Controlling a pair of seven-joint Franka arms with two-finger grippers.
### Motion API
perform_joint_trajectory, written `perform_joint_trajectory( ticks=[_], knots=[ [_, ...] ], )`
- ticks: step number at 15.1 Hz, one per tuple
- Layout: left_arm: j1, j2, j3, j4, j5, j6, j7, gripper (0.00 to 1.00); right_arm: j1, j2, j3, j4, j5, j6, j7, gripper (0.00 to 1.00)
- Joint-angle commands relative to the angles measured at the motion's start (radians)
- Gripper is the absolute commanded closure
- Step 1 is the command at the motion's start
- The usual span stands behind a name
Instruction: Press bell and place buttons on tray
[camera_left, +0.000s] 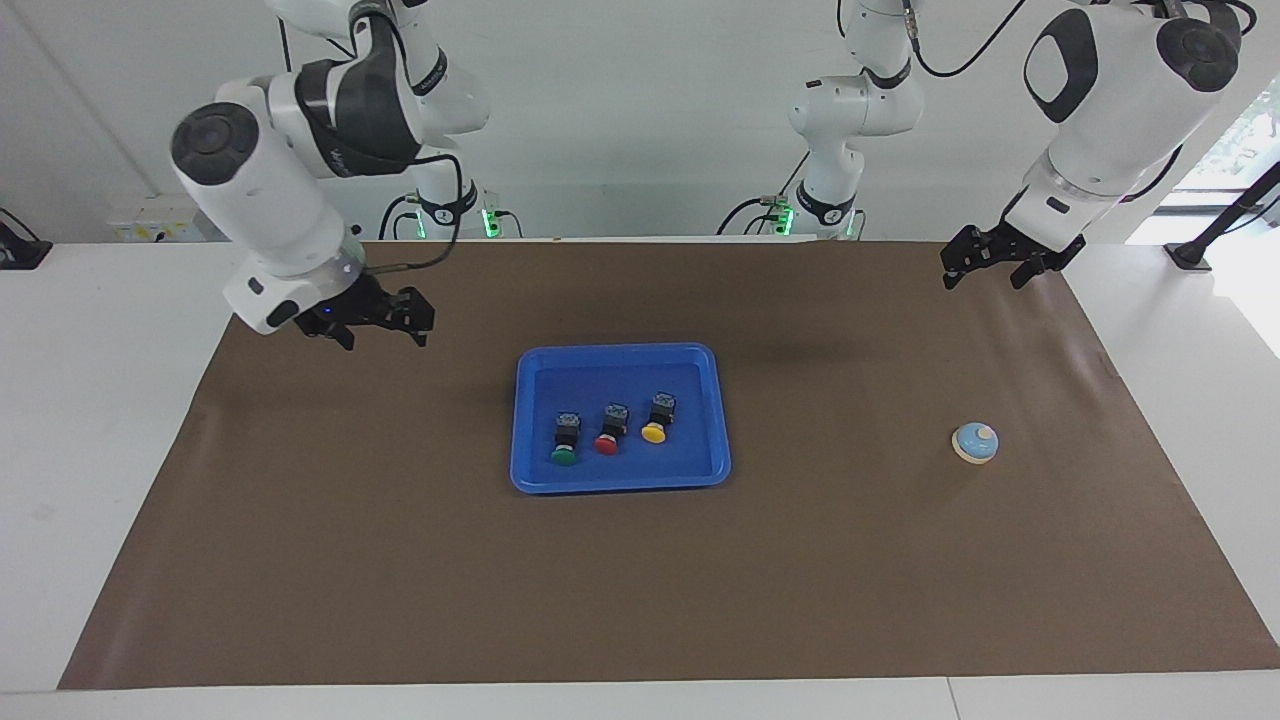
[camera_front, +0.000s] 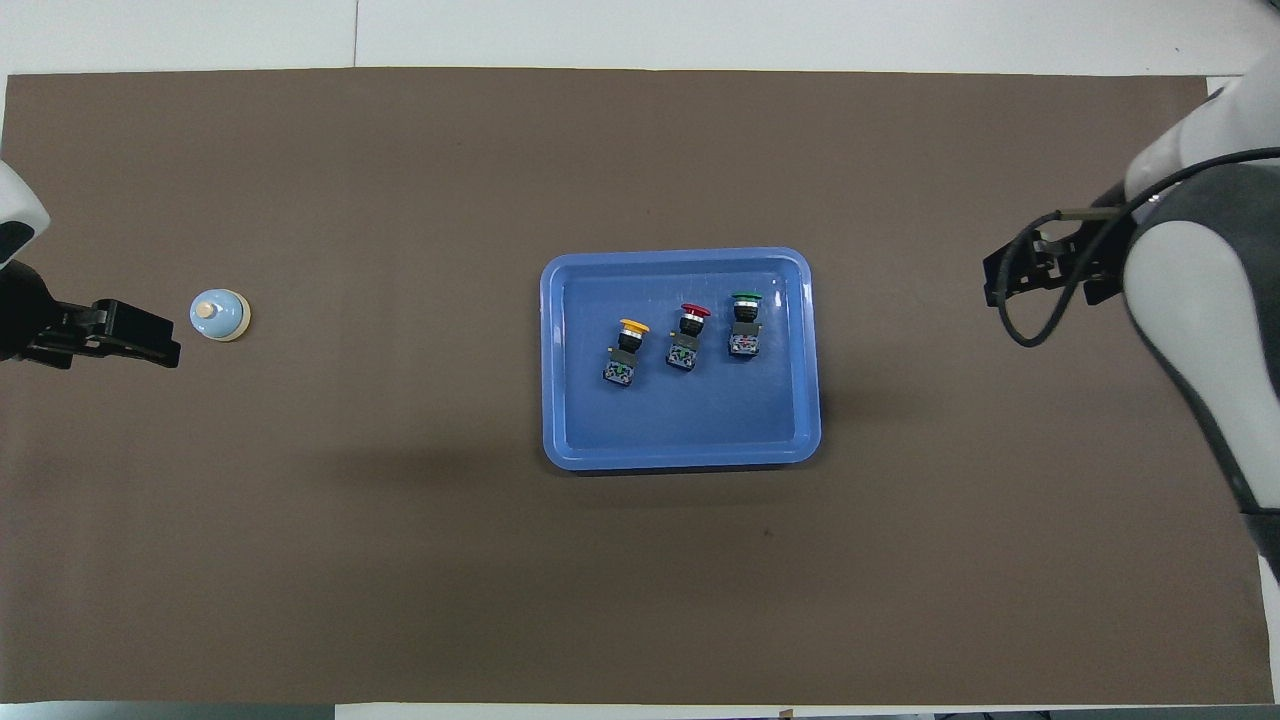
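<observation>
Both grippers hang in the air with nothing in them. Up over the brown mat (camera_left: 640, 580) toward its own end of the table, the right gripper (camera_left: 380, 325) has its jaws spread wide, well apart from the tray (camera_left: 620, 478). At the other end the left gripper (camera_left: 985, 265) hangs the same way, fingers parted and empty, over the middle of that end of the mat; that arm waits.

Between them the blue tray sits about mid-table, flat on the mat, with bare brown mat all round its raised rim on every side. Inside it three buttons lie in a short row, tipped over with their caps pointing away from the robots: the green button (camera_left: 563, 455) toward the right arm's end, the red button (camera_left: 607, 443) in the middle, the yellow button (camera_left: 654, 432) toward the left arm's end. They lie close beside one another; none is against the rim, and the part of the tray floor nearer the robots is bare.

Standing alone on the mat toward the left arm's end is the bell (camera_left: 975, 442), upright, well apart from the tray, with open mat around it. From overhead the left gripper looks just beside it.
</observation>
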Motion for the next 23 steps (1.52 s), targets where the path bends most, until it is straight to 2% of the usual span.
perform_joint_trajectory(
  ticks=[1,3,9,14,23],
  knots=[
    [0.000,-0.015,0.002,-0.005,0.002,0.008,-0.007,0.00,-0.022,-0.117,0.009,-0.030,0.024,-0.065,-0.030,0.00],
    [0.000,-0.014,0.002,-0.005,0.002,0.008,-0.007,0.00,-0.022,-0.170,0.009,-0.032,0.022,-0.112,-0.004,0.00],
    [0.000,-0.014,0.002,-0.005,0.002,0.008,-0.007,0.00,-0.005,-0.201,0.018,-0.064,0.002,-0.113,0.062,0.00],
    [0.000,-0.014,0.002,-0.005,0.002,0.008,-0.007,0.00,-0.005,-0.210,0.023,-0.102,-0.034,-0.064,0.067,0.00],
    [0.000,-0.014,0.002,-0.005,0.002,0.008,-0.007,0.00,-0.029,-0.201,0.052,-0.096,-0.034,-0.061,0.065,0.00]
  ],
)
